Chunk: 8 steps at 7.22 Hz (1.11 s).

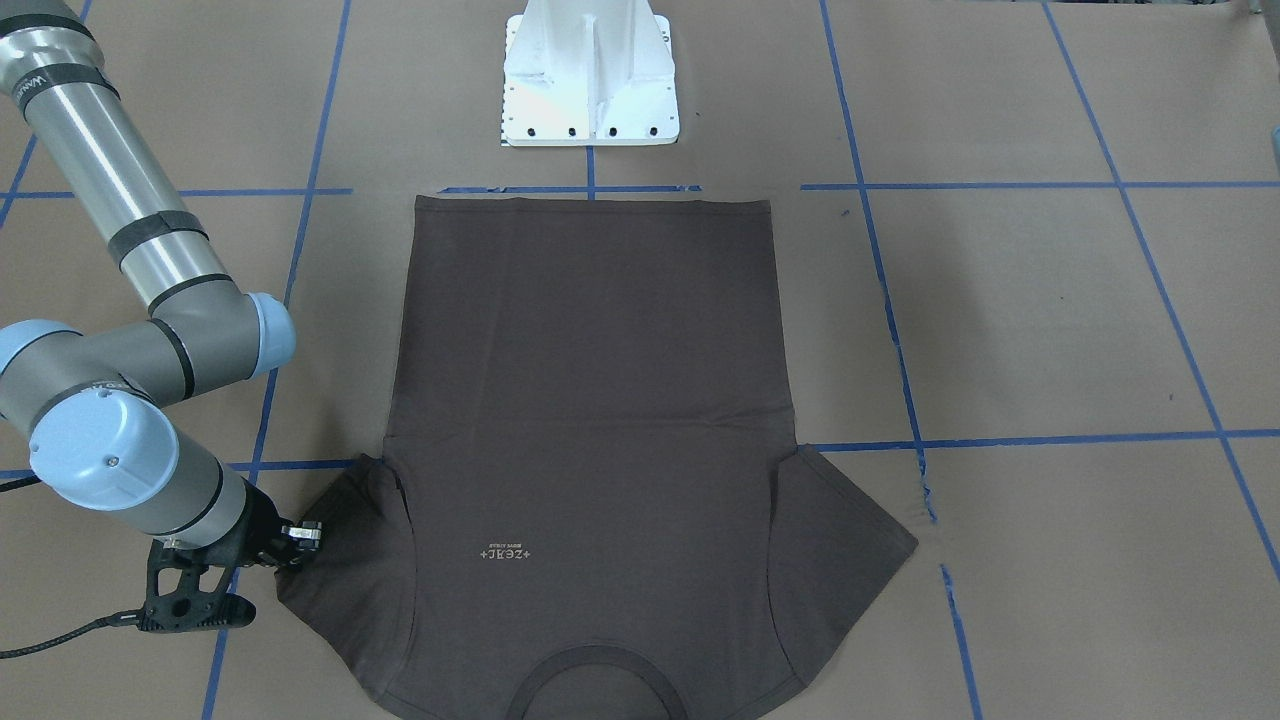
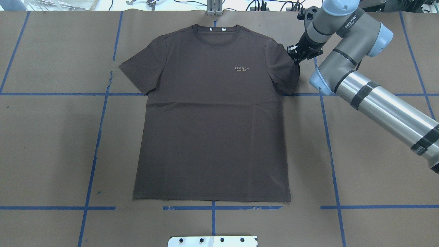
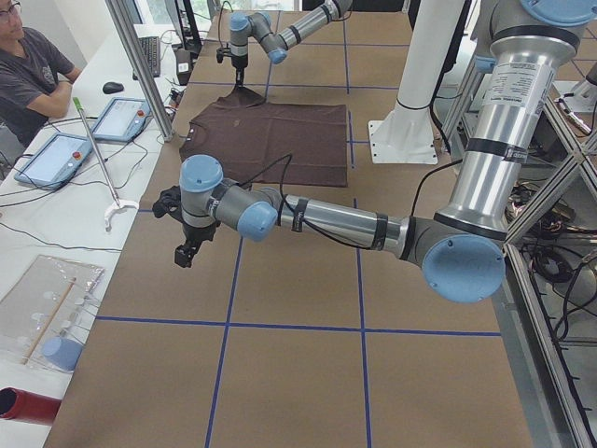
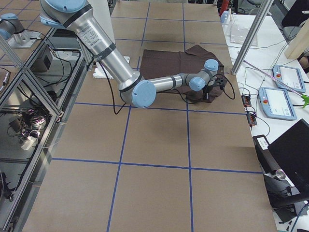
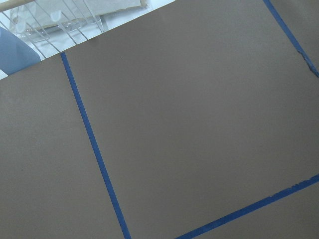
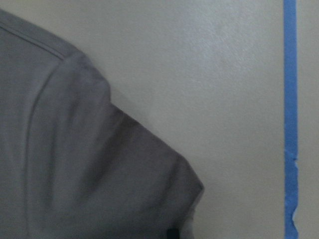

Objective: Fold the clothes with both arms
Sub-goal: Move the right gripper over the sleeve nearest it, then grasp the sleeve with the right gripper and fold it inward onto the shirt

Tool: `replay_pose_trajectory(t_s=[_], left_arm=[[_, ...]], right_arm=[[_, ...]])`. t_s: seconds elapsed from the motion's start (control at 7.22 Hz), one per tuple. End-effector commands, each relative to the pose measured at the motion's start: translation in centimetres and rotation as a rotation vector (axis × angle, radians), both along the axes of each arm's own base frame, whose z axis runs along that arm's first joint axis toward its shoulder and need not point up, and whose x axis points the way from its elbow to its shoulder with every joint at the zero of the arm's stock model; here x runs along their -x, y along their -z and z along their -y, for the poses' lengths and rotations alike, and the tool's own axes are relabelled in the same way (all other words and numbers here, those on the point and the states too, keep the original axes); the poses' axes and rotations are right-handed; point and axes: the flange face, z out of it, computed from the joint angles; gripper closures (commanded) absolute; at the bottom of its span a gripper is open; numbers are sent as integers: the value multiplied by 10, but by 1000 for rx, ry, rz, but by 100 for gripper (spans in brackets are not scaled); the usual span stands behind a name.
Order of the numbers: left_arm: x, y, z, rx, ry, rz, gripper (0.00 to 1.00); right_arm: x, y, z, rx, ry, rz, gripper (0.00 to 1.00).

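The right gripper [image 2: 295, 59], at the T-shirt's [image 2: 212, 130] right sleeve hem, should pinch both layers cleanly; its fingers are closed, but whether the distant left gripper's [image 3: 185, 258] are I cannot tell.

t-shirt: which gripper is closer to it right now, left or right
Right. The right gripper sits at the outer edge of one sleeve of the T-shirt. The left gripper hangs above the bare table, well clear of the shirt.
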Motion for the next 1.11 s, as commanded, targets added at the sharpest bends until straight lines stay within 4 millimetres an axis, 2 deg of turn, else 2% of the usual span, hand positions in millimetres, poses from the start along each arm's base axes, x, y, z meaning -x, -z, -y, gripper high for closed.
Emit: replay_pose_trajectory(t_s=[0.0,0.14,0.28,0.42,0.55,0.69,0.97], left_arm=[[1,1,1,-4,0,0,0],[1,0,1,-2,0,0,0],[1,0,1,0,1,0,0],[1,0,1,0,1,0,0],[1,0,1,0,1,0,0],[1,1,1,1,7,-1,0],[-1,5,5,21,31,-13,0]], right_arm=[[26,94,8,-121,-9,35,100],[61,128,-1,-194,-32,9,100],[87,141,-12,-225,-32,-5,100],[106,146,-22,-244,-28,-16,100],[112,145,-25,-255,-31,-26,32],[112,146,-26,-261,-36,-27,0],[107,146,-22,-244,-43,-15,0]])
